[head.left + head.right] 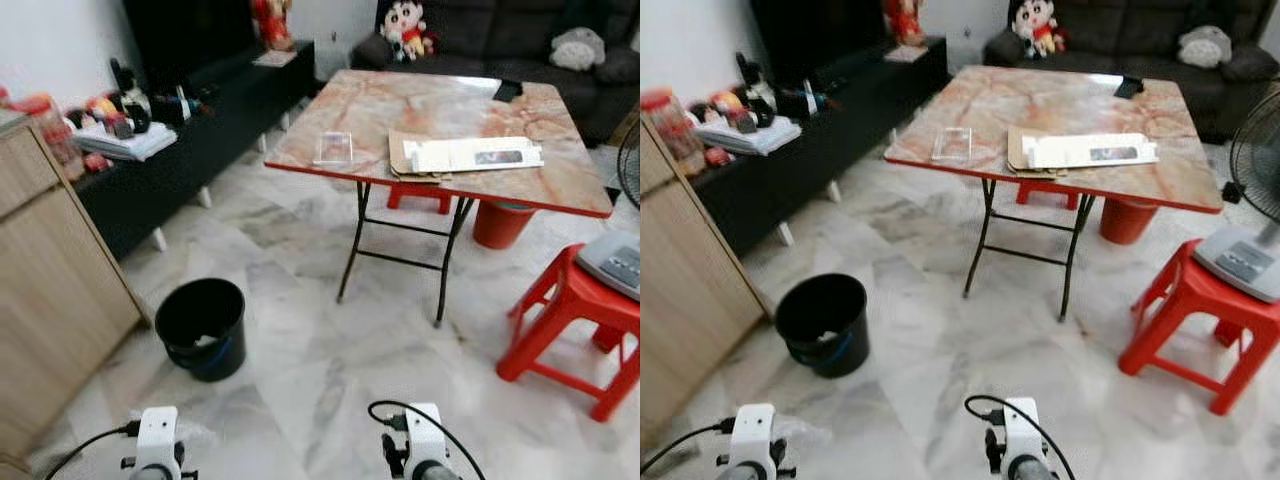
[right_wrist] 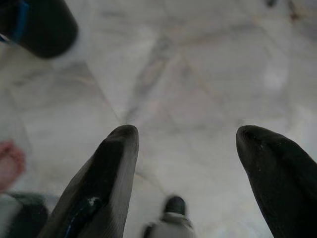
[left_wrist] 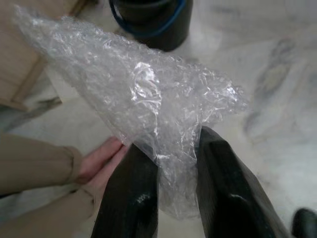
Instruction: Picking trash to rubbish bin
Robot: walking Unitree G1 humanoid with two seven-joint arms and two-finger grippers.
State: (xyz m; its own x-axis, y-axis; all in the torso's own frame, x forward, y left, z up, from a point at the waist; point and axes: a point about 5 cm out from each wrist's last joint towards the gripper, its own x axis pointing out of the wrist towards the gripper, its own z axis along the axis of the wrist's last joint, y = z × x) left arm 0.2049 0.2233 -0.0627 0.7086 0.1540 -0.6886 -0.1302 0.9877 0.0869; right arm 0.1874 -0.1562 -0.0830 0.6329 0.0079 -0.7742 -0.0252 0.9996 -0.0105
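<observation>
A crumpled sheet of clear bubble wrap is pinched between the two black fingers of my left gripper, which is shut on it. A person's bare feet, in tan trousers, are on the floor below the wrap. The black rubbish bin stands on the marble floor ahead and to the left, with some white trash inside; it also shows as the bin just beyond the wrap. My right gripper hangs open over bare floor, nothing between its fingers.
A folding table with cardboard and a clear plastic piece stands ahead. Red stools and a fan are at the right. A wooden cabinet is at the left, a black TV bench behind it.
</observation>
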